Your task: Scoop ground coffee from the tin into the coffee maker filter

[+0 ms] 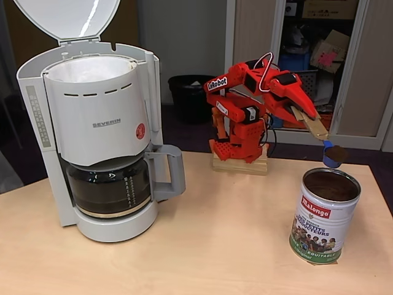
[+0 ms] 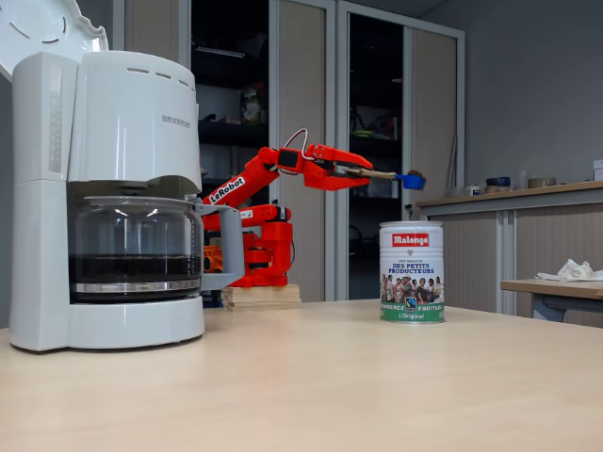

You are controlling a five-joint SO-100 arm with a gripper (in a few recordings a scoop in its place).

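Ground coffee (image 1: 330,184) is filling the open tin (image 1: 324,216), which is standing near the table's (image 1: 215,246) right edge in a fixed view. The gripper (image 1: 305,117) is clamping a wooden stick with a blue scoop (image 1: 333,154) hanging just above the tin's rim. The coffee maker (image 1: 98,123), lid up, is sitting toward the left edge, so the loaded scoop is probably facing a long sideways swing across the table.

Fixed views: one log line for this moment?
gripper: shut on scoop | scoop: coffee-filled, above tin | coffee maker: lid up
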